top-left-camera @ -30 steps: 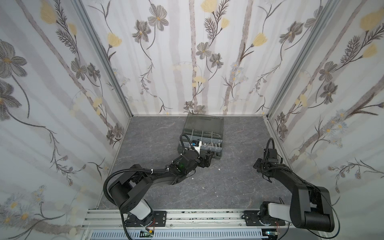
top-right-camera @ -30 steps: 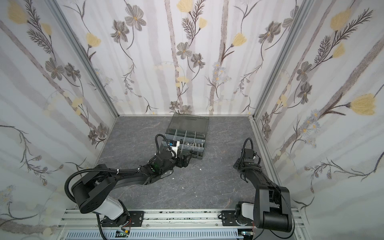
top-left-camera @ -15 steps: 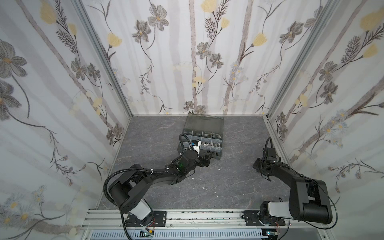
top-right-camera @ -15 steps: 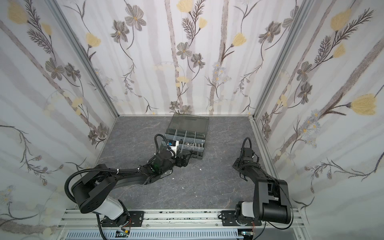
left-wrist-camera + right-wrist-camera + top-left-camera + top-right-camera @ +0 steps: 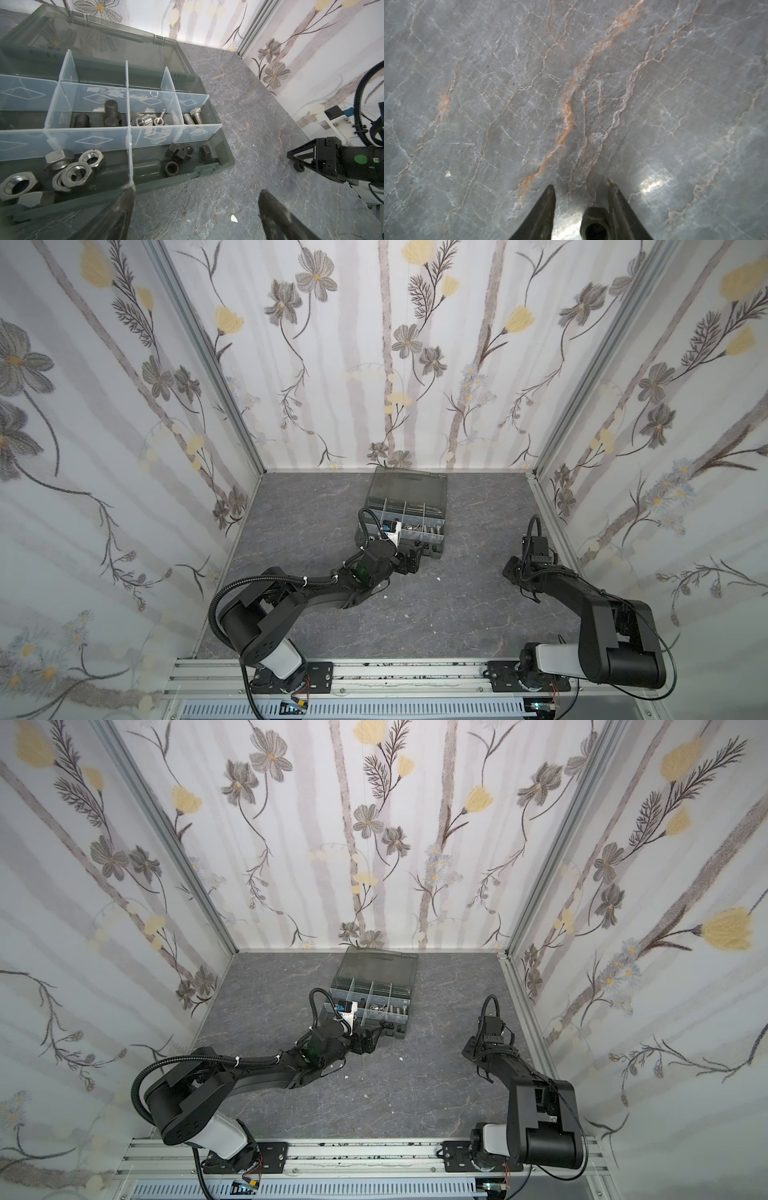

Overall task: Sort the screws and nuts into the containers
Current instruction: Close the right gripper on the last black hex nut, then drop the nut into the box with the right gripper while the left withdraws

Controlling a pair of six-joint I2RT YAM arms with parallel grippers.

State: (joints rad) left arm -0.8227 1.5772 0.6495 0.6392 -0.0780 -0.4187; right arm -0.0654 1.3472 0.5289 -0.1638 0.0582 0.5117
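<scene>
- A loose black nut (image 5: 595, 225) lies on the grey bench (image 5: 571, 83) between the fingers of the right pincer (image 5: 580, 184). It rests against one finger with a gap to the other; the pincer is partly open, not clamping it.
- In a top view that pincer sits at 4 o'clock from the organizer case (image 5: 409, 489).
- Inside the case, black nuts (image 5: 180, 154) lie in the corner compartment, silver nuts (image 5: 72, 170) in the next, screws (image 5: 193, 118) behind.
- The left pincer (image 5: 196, 189) hovers wide open, holding nothing, at the case's 6 o'clock edge.
</scene>
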